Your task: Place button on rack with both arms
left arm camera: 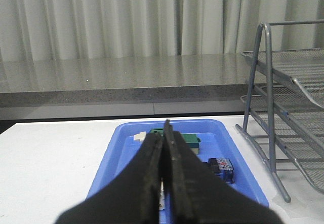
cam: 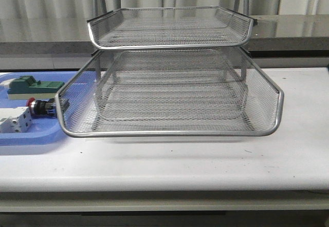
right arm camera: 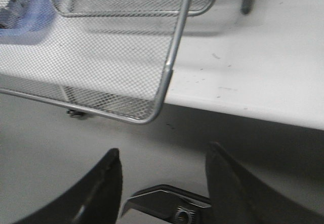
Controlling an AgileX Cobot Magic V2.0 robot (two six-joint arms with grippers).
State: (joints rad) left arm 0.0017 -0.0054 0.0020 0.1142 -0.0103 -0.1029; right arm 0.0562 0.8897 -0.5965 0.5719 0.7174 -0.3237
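Nearest us in the front view is the rack [cam: 169,91], its pulled-out middle tier filling the centre of the frame, and just past that tier's left corner lies the button [cam: 40,107], at the left edge of the frame. It rests on its side in the blue tray [cam: 31,137], red cap pointing left, between a green block [cam: 33,86] above it and a white-grey block [cam: 14,120] below. We judge it small, rigid and light, with a rounded cap and collar that could slip or roll; the squared black-and-blue body looks the safer place to pinch, across its flat sides. In the left wrist view the left gripper [left arm camera: 164,176] has its fingers pressed together with nothing between them, held above the tray's near end and aimed along it toward the blocks. In the right wrist view the right gripper [right arm camera: 164,171] stands spread apart and empty, well above table height before the table edge, looking down past the rack's front corner. Neither arm shows in the front view.
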